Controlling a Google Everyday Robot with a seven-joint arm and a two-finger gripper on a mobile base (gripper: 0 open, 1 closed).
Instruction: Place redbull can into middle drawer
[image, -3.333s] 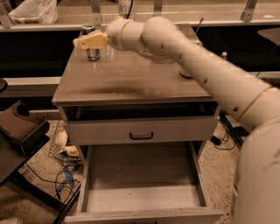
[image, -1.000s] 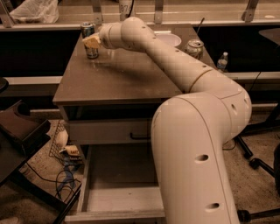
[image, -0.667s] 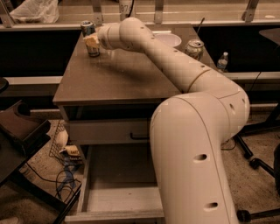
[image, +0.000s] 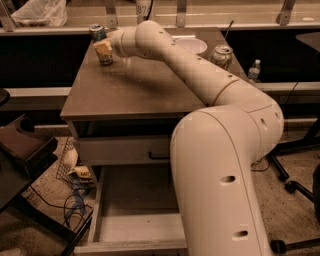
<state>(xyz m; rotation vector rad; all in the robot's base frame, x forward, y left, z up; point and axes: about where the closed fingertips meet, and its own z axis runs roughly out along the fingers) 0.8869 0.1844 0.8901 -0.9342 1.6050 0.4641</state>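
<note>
— Where is the gripper (image: 103, 48)?

— At the left side of the counter (image: 140, 87), on the end of the arm (image: 200, 75), which reaches across from the right.

— And the fingers (image: 102, 46)?

— The pale fingers are clamped across the middle of the redbull can (image: 99, 34). The can is upright. Its base is at the counter surface, but I cannot tell whether it rests there or is just clear of it.

— How close are the edges?

— The can is near the left edge and well short of the back edge. The front of the counter lies bare between it and the front edge.

— What else is up there?

— A white bowl (image: 191, 45) at the back and a white-and-green can (image: 222, 55) near the right edge, both well apart from the gripper.

— And the middle drawer (image: 131, 192)?

— It is pulled out low at the front, beneath a shut drawer front (image: 117, 150) with a black handle (image: 159, 156). The left part of its flat grey floor shows bare, while the robot's own bulk covers the right side. Cables (image: 75, 202) lie on the ground just beside its left wall.
</note>
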